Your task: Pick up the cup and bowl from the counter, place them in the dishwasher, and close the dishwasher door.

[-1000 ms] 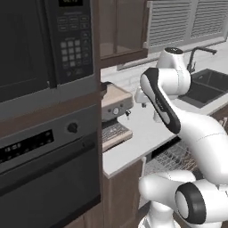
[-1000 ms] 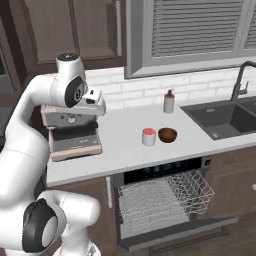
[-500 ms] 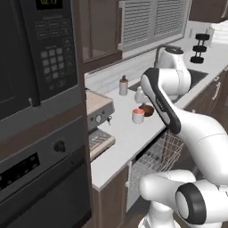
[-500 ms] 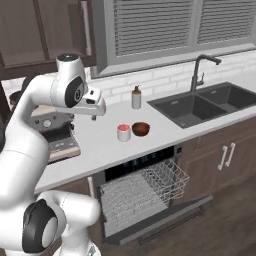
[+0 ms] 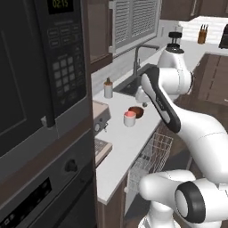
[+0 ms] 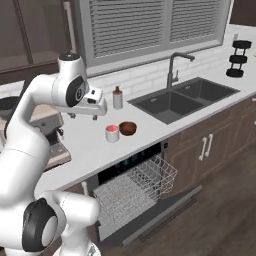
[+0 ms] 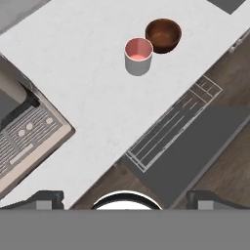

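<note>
Left base view: against a second ago the whole picture has slid, so the base has driven along the tabletop (image 5: pixel 116 138); nothing on it has moved. The cup (image 5: pixel 129 118) and the bowl (image 5: pixel 136 112) now sit mid-frame, touching or nearly so, with the brown-topped bottle (image 5: pixel 108 89) farther back near the sink (image 5: pixel 130 87). The dishwasher (image 5: pixel 150 156) rack juts out below the tabletop edge.

Right base view: the gripper (image 6: pixel 81 116) hangs above the tabletop, left of the cup (image 6: pixel 112 133) and bowl (image 6: pixel 128 128) and clear of both. The dishwasher door (image 6: pixel 165 212) lies dropped open, the rack pulled out over it.

Hand view: the jaws stand wide and empty, with cup (image 7: pixel 138 56) and bowl (image 7: pixel 163 35) side by side at the far end of the tabletop, and the coffee machine (image 7: pixel 24 128) at left. My judgement: the drive has brought both dishes within reach, so reaching for the cup is the next step; nothing is loaded yet.
</note>
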You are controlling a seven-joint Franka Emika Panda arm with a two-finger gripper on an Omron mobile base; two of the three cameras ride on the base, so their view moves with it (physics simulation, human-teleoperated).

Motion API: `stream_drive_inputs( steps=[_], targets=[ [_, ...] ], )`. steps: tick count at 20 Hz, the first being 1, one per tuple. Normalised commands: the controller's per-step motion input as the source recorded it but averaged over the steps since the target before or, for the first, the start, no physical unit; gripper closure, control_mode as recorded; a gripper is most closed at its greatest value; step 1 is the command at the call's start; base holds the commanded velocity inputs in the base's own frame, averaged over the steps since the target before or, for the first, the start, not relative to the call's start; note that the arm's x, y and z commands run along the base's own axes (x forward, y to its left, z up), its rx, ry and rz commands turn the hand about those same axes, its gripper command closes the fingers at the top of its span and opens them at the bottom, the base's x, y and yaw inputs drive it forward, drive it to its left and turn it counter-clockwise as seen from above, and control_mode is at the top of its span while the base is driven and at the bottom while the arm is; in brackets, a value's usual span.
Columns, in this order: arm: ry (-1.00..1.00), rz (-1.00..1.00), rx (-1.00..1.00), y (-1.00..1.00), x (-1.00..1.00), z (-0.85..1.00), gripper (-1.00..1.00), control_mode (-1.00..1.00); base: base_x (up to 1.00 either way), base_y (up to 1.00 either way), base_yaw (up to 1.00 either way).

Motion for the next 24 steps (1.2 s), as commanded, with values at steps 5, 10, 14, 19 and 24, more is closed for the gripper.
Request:
stream_drive_inputs(
  steps=[5,10,14,19,24],
  targets=[
    [0.0,0.0,0.0,0.0,0.0,0.0,-1.0,1.0,0.0,0.51,-0.21],
    [0.0,0.0,0.0,0.0,0.0,0.0,-1.0,1.0,0.0,0.38,-0.09],
    [0.0,0.0,0.0,0.0,0.0,0.0,-1.0,1.0,0.0,0.15,-0.03],
    [0.01,0.0,0.0,0.0,0.08,0.0,-1.0,-1.0,0.03,0.01,-0.01],
    [0.03,0.0,0.0,-0.03,0.5,0.0,-1.0,-1.0,0.0,0.0,0.0]
  ],
)
